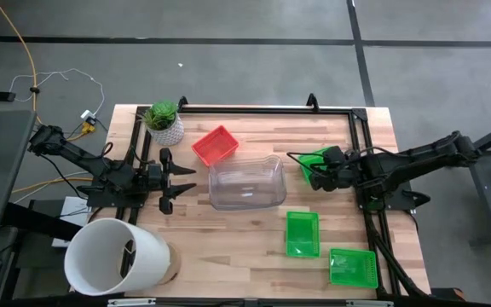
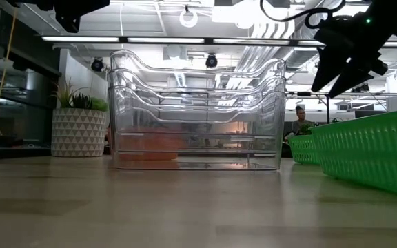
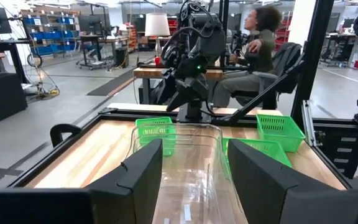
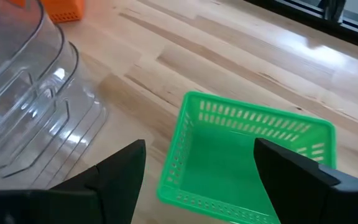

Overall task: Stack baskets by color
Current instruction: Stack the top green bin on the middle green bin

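Three green baskets lie on the right half of the wooden surface (image 1: pixel 254 230): the nearest basket (image 1: pixel 353 267) at the near right corner, a second green basket (image 1: pixel 303 233) just left of and beyond it, and a third green basket (image 1: pixel 314 162) farther back, under the right end effector (image 1: pixel 308 169). Mid-surface stand nested clear baskets (image 1: pixel 245 183), tall and see-through. A red basket (image 1: pixel 216 145) sits tilted beyond them to the left. The right end effector hovers above the third green basket, fingers spread, holding nothing. The left end effector (image 1: pixel 182 182) waits at the left, level, fingers spread toward the clear baskets.
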Robot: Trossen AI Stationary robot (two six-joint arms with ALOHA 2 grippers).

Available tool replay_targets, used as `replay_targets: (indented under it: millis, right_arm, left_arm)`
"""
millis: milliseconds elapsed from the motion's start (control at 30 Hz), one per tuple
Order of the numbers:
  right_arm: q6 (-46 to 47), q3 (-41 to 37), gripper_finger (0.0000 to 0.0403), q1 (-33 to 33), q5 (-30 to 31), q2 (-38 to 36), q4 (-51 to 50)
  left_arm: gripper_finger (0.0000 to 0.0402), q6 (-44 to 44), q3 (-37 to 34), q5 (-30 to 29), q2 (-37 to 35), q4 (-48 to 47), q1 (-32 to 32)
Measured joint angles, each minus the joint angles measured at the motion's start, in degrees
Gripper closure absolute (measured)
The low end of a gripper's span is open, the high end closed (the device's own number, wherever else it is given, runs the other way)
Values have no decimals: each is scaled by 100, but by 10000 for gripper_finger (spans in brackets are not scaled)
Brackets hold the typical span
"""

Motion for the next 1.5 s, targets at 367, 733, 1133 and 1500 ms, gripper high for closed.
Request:
replay_targets:
  millis: [367, 733, 1133, 1500]
  right_arm:
    - [408, 0, 116, -89, 96, 1, -154]
    - [781, 0, 116, -1533, 55, 658, -1172]
    - [-260, 0, 116, -2746, -373, 1975, -965]
    - [-766, -257, 159, -3235, -619, 2401, -371]
  left_arm:
    - [230, 1, 0, 0, 0, -2, -2]
    - [230, 0, 0, 0, 0, 29, -2]
    - [230, -47, 0, 63, 0, 29, -2]
    - [230, -66, 0, 65, 0, 15, -4]
